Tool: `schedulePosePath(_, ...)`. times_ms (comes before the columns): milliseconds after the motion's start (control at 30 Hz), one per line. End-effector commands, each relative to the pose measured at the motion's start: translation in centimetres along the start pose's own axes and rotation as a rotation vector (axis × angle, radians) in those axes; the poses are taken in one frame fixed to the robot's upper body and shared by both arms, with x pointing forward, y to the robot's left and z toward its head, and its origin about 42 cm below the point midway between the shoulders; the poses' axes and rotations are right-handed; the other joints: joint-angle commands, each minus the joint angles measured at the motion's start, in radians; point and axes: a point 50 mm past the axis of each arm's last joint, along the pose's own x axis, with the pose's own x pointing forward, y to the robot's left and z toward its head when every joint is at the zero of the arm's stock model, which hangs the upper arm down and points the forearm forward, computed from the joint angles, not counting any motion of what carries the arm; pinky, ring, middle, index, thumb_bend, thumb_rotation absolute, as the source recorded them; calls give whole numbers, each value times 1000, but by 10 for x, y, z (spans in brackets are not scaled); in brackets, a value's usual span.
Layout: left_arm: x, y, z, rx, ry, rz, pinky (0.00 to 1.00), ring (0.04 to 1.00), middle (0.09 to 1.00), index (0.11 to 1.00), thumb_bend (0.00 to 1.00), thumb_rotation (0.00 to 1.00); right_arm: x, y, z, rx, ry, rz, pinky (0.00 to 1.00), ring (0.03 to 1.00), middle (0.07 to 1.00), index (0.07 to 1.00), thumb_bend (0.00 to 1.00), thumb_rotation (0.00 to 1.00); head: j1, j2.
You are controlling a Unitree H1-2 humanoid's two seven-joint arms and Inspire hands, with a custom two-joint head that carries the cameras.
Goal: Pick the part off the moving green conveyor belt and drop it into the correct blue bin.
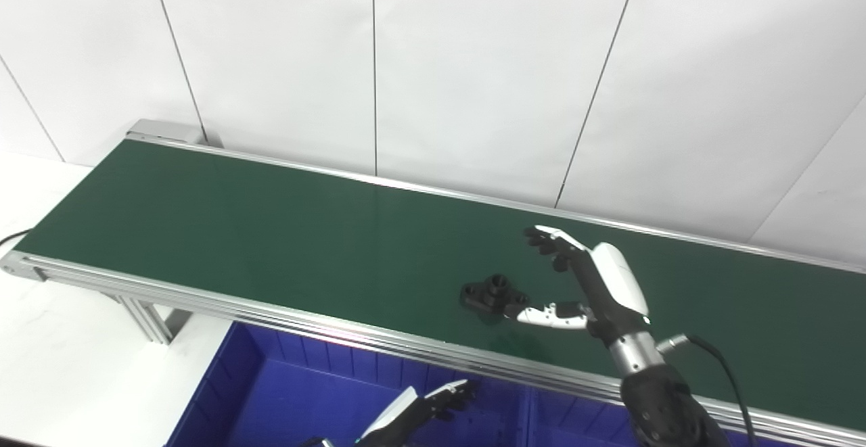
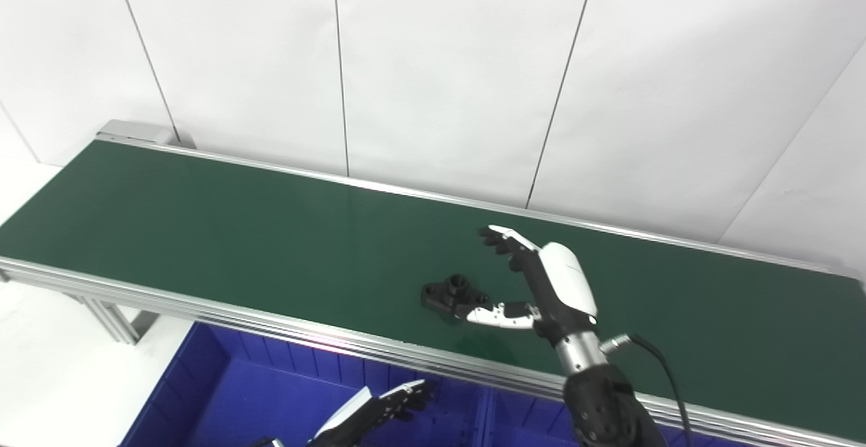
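Note:
A small black part (image 1: 492,294) with a round boss lies on the green conveyor belt (image 1: 270,230) near its front edge. My right hand (image 1: 588,281) hovers over the belt just right of the part, open, fingers spread above and thumb (image 1: 549,315) low beside the part, touching or nearly so. My left hand (image 1: 423,410) is low over the blue bin (image 1: 284,393), open and empty, only partly in view at the bottom edge.
The belt's aluminium frame (image 1: 406,349) runs along the front, between the belt and the bins. A second blue bin (image 1: 575,423) lies right of a divider. A white panelled wall stands behind. A cable (image 1: 717,359) hangs off the right wrist.

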Motion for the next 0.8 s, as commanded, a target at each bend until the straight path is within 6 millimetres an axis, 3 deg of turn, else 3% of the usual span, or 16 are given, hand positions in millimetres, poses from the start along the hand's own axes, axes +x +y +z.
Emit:
schedulePosePath(0, 5, 10, 14, -1, -86, 16, 800, 857, 888, 900, 742, 426, 18, -15, 7, -57, 1, -13, 686, 777, 793, 806, 833, 261, 0, 1)
schedulePosePath(267, -1, 21, 20, -28, -122, 20, 773, 846, 892, 888, 740, 373, 34, -32, 2, -204, 30, 51, 680, 769, 791, 800, 825, 185, -51, 88)
schedulePosePath(767, -1, 28, 30, -36, -163, 21, 757, 835, 876, 880, 734, 350, 34, -53, -16, -395, 95, 181, 684, 752, 770, 779, 818, 168, -71, 156)
